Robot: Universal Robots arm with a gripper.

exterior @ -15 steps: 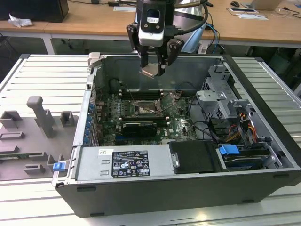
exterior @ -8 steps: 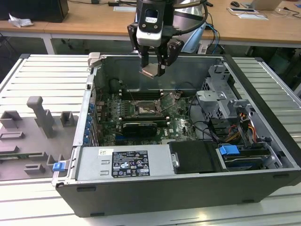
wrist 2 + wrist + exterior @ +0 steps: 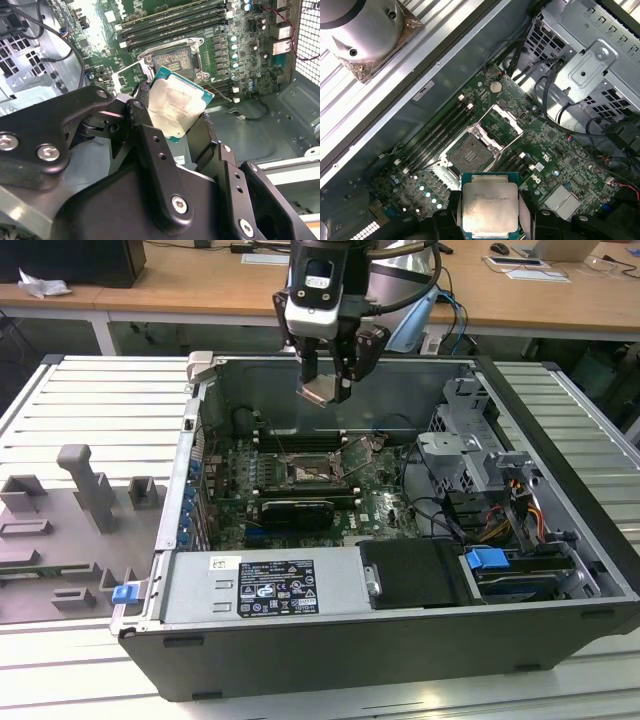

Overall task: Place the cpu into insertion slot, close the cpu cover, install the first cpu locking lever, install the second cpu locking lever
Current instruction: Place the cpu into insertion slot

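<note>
My gripper (image 3: 328,386) hangs above the open computer case, shut on the cpu (image 3: 322,392), which I hold by two opposite edges. In both wrist views the cpu (image 3: 176,107) (image 3: 489,207) shows its silver-grey top face between the black fingers (image 3: 150,135). Below it on the green board lies the insertion slot (image 3: 312,468) (image 3: 175,62) (image 3: 470,156), its dark centre bare. The cpu cover (image 3: 502,122) (image 3: 127,75) is swung open, standing off one side of the slot. The cpu is well above the slot and touches nothing.
Long black memory slots (image 3: 300,435) run beside the socket, and a black card (image 3: 290,512) lies in front of it. A power supply (image 3: 260,580) fills the case's near side; a drive cage (image 3: 470,440) and cables stand on the exterior view's right. A grey fixture (image 3: 80,510) sits outside on the left.
</note>
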